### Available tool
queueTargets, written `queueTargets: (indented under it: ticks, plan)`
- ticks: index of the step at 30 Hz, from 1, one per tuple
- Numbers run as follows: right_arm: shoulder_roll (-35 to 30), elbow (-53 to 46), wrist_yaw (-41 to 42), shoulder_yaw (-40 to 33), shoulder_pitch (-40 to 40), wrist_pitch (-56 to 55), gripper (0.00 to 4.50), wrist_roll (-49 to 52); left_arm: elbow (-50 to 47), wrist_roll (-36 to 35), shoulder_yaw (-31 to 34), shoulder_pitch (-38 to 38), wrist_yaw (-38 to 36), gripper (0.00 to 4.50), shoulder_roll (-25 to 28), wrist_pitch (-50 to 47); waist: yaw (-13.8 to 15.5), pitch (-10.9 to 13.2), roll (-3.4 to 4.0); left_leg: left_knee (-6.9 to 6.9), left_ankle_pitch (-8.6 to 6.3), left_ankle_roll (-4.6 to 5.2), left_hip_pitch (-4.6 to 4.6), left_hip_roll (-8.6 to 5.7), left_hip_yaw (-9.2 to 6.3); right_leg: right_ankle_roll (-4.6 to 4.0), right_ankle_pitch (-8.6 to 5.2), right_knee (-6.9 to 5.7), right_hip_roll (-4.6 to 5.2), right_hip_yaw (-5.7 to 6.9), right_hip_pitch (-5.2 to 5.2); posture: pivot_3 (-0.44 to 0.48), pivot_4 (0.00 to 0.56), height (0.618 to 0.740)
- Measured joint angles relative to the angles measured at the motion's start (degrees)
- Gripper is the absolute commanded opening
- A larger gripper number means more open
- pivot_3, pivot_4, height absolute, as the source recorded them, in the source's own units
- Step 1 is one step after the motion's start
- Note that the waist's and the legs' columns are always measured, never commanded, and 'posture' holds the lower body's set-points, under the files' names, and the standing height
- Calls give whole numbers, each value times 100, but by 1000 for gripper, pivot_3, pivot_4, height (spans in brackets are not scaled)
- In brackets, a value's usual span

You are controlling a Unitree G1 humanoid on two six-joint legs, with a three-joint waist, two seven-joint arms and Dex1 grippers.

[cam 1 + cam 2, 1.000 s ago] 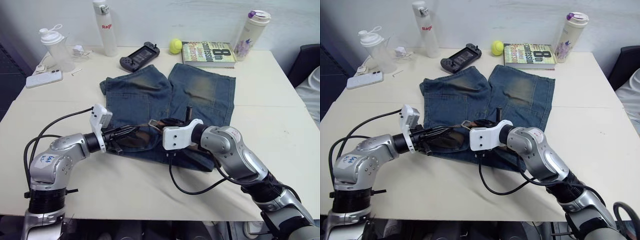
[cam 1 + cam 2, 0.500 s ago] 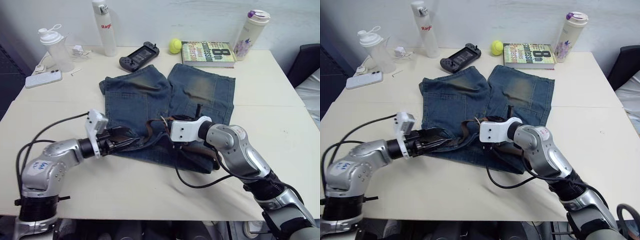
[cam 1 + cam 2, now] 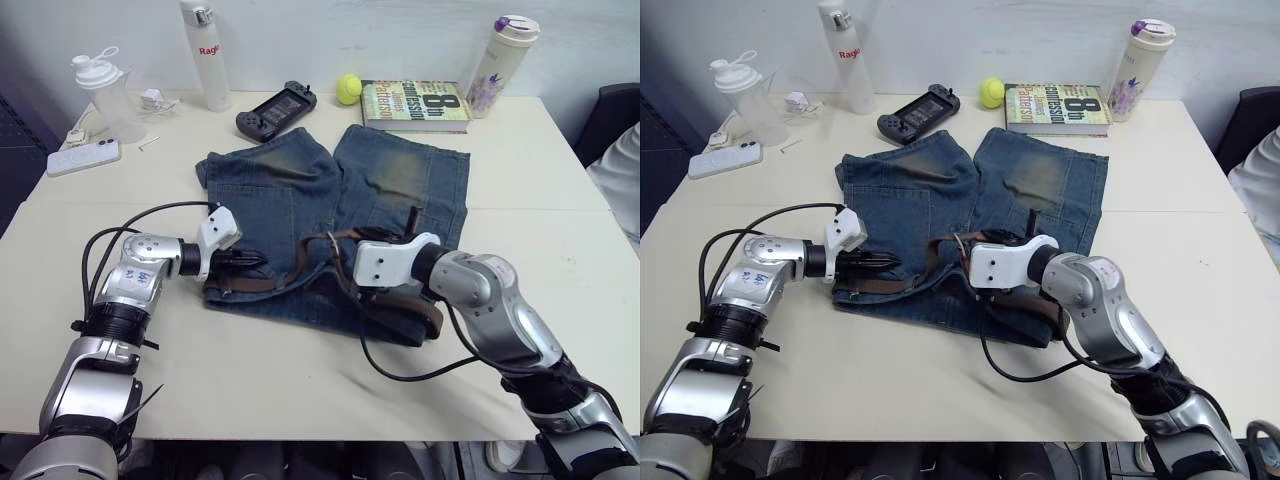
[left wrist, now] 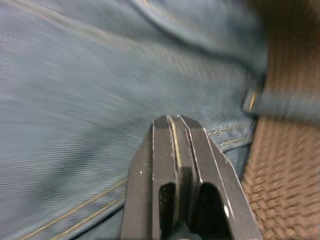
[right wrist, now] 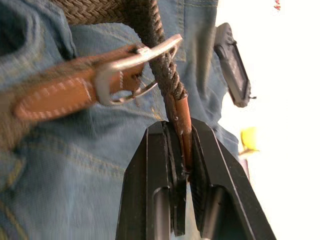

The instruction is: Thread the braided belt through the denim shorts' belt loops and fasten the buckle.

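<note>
Between the right end effector's [image 5: 181,150] clamped fingers, the dark-brown braided belt's [image 5: 165,75] tip is already through the silver metal buckle [image 5: 132,67]; left end effector [image 4: 175,145] closed, empty.

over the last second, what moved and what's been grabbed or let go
The right gripper, shut on the braided belt's tip past the buckle, drew it toward the robot's right. The left gripper, shut, slid back toward the left end of the denim shorts' waistband. The left gripper let go of the belt's buckle end. The shorts stayed put.
</note>
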State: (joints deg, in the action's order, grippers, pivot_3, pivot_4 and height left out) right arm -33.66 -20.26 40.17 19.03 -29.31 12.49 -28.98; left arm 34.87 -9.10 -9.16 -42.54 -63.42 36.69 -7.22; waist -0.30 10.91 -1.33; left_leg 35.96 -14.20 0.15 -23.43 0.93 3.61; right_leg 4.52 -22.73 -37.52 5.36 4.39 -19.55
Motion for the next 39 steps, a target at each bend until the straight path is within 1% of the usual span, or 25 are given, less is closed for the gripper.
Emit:
queueTargets:
  ticks: [3,6,8,9,10,12,14,19,23,26,29,30,31,32,33,34,35,36,37,39]
  plan:
    - [-191,-183,72,-221,74,-10,0,106,391,253,-134,-214,-135,114,9,515,10,0,0,2,0,0,5,0,6,0,0,-6,5,1,0,0,150,740]
    - [-465,-410,238,-642,124,-133,0,399,912,433,-233,-389,-227,114,7,1192,3,0,0,6,-1,2,14,1,12,0,0,-11,8,-3,4,0,150,740]
    - [-779,-448,357,-987,98,-286,0,660,1157,494,-262,-465,-253,114,-2,1521,-1,0,0,8,-1,2,17,1,15,0,0,-14,9,-5,5,0,150,740]
    - [-992,-442,448,-1280,17,-366,0,849,1317,494,-251,-499,-273,114,-35,1646,0,0,0,10,-1,3,19,2,15,0,0,-14,10,-4,5,0,150,740]
    - [-1071,-437,476,-1401,-63,-363,0,950,1354,494,-249,-504,-275,114,-35,1695,-3,-1,1,10,-1,3,20,2,15,0,0,-15,10,-5,5,0,150,740]
    - [-1125,-434,487,-1741,-286,-306,0,1168,1474,495,-239,-525,-289,114,-47,1817,-6,-1,1,10,0,4,24,4,15,0,0,-17,10,-3,6,0,150,740]
    - [-1127,-449,487,-1883,-395,-221,0,1359,1528,495,-231,-536,-297,114,-58,1886,-6,-2,0,11,0,4,25,5,14,0,0,-21,10,-2,7,0,150,740]
    - [-1110,-538,494,-1785,-314,-211,0,1494,1520,477,-73,-451,-298,114,-100,1880,-13,-3,2,11,0,5,24,5,17,0,0,-28,13,-3,5,0,150,740]
    - [-851,-689,468,-1195,-84,-172,0,1332,1399,302,256,-288,-292,114,-184,1599,-29,-4,3,14,0,5,25,6,16,0,0,-30,12,-1,5,0,150,740]
    - [-729,-673,447,-809,34,-25,0,1073,982,70,511,-22,-342,114,-147,1157,-40,-4,3,13,-1,6,17,5,15,0,0,-31,14,-2,0,0,150,740]
    - [-434,-618,414,-401,71,180,0,840,-87,-352,876,514,-366,983,69,376,-104,-2,-1,12,0,6,7,6,4,0,0,-31,13,-1,-5,0,150,740]
    - [-371,-593,409,-305,77,213,0,778,-613,-556,1039,691,-336,1440,167,34,-117,-1,-2,13,0,6,5,7,-1,0,0,-29,12,0,-4,0,150,740]
    - [-361,-577,407,-278,86,226,0,745,-871,-672,1112,747,-320,1763,219,-154,-122,-1,-2,13,0,6,4,6,-3,0,0,-29,13,0,-3,0,150,740]
    - [-344,-500,396,-239,61,242,0,697,-1493,-916,1306,904,-228,2226,328,-596,-125,-1,-2,14,0,6,5,6,-3,0,0,-26,13,-1,0,0,150,740]
    - [-332,-441,382,-232,50,249,0,650,-2082,-1183,1512,1040,-97,2583,413,-1044,-127,-1,-2,15,0,6,5,6,-5,0,0,-24,14,-3,2,0,150,740]
    - [-321,-399,362,-223,43,252,0,615,-2629,-1473,1724,1151,71,3169,465,-1495,-128,-1,-2,14,0,6,6,5,-7,0,0,-22,14,-5,5,0,150,740]
    - [-319,-391,357,-218,43,252,0,601,-2918,-1650,1831,1182,153,3451,476,-1731,-125,-1,-2,13,0,6,7,5,-7,0,0,-23,14,-7,6,0,150,740]
    - [-280,-389,348,-186,14,244,0,584,-3478,-1950,2021,1361,368,3892,486,-2199,-124,-1,-2,13,0,6,8,4,-9,0,0,-22,13,-8,7,0,150,740]
    - [-272,-379,345,-167,6,240,0,568,-3891,-2145,2075,1503,504,4361,467,-2471,-126,-1,-2,11,-1,6,10,2,-9,0,0,-23,14,-14,10,0,150,740]
    - [-245,-353,342,-130,-35,235,0,523,-4798,-2417,2050,1866,852,4361,317,-2873,-120,-1,-2,11,-1,6,10,1,-10,0,0,-20,13,-18,11,0,150,740]
